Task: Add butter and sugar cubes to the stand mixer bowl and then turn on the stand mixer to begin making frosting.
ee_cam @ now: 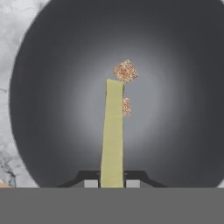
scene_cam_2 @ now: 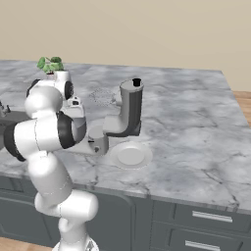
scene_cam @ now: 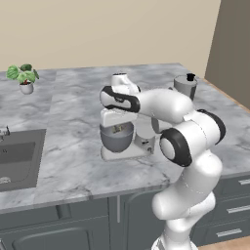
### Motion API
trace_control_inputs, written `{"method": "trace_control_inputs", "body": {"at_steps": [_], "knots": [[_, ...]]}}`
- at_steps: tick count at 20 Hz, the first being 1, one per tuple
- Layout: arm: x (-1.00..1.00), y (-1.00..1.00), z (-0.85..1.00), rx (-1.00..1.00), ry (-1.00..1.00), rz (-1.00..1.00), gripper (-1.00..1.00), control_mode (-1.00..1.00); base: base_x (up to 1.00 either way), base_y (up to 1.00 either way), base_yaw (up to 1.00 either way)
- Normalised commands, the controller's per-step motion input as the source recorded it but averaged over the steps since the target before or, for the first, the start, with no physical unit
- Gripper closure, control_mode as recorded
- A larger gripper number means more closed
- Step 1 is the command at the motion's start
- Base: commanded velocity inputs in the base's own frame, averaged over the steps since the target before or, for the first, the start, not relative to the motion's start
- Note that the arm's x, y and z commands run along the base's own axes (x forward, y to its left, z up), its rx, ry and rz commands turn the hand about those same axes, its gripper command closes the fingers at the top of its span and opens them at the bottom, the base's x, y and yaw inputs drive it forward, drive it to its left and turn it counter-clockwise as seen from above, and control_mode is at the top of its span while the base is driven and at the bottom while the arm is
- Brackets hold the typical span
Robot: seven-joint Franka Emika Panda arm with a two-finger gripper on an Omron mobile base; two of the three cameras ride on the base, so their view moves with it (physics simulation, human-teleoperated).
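From the hand camera I look straight down into the stand mixer bowl [ee_cam: 57, 109], and the gripper [ee_cam: 112, 183] has its jaws clamped on the butter [ee_cam: 113, 131], which hangs as a long pale stick between the fingertips over the bowl's middle. Two sugar cubes [ee_cam: 126, 71] lie on the bowl's bottom, one just past the butter's far end, the other (partly hidden) beside its right edge. From the left base camera I see the stand mixer [scene_cam: 122, 141] on the grey marble counter [scene_cam: 73, 161], the arm bent over its bowl. A white plate [scene_cam_2: 130, 156] sits beside the mixer, and a potted plant [scene_cam: 23, 78] stands by the wall.
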Motion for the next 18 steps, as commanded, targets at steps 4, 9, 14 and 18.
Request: {"method": "trace_control_inputs", "body": {"at_steps": [4,9,14,18], "knots": [[0.20,0.00,-0.28,0.00,0.00,0.00,1.00,-1.00,0.00,0.00,0.00],[0.23,0.00,-0.21,0.00,0.00,0.00,1.00,-1.00,0.00,0.00,0.00],[0.15,0.04,-0.14,0.00,0.00,0.00,-1.00,-1.00,0.00,0.00,0.00],[0.00,0.00,0.03,0.00,-0.05,0.00,-1.00,-1.00,0.00,0.00,0.00]]}}
